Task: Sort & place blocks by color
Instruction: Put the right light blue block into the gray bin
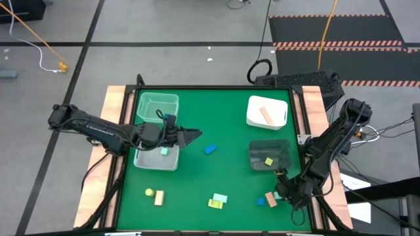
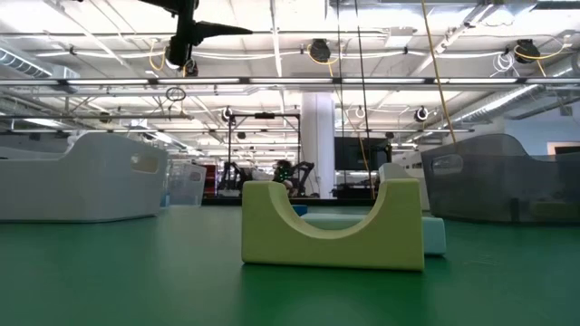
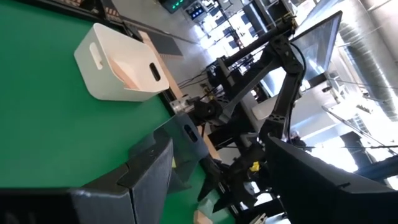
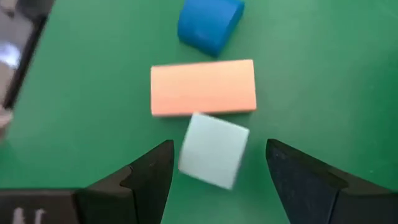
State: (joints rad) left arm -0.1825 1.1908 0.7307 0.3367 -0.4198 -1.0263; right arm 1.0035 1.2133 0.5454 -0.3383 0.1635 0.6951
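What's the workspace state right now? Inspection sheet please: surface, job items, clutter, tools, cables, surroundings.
Surface: green mat, wooden side rails.
Job's things: tan bar in white tray; yellow-green block in dark tray; mint block in near clear tray; far clear tray looks empty. Loose: blue block, yellow-green and mint pair, yellow ball and tan block; blue, orange and mint cube by the right tool.
Clutter: nothing seen.
Grippers: left tool open, raised beside the clear trays, empty; right tool open, straddling the mint cube.
Cables: yellow and black leads on the floor behind the table.
Surroundings: open lab hall, nobody seen.
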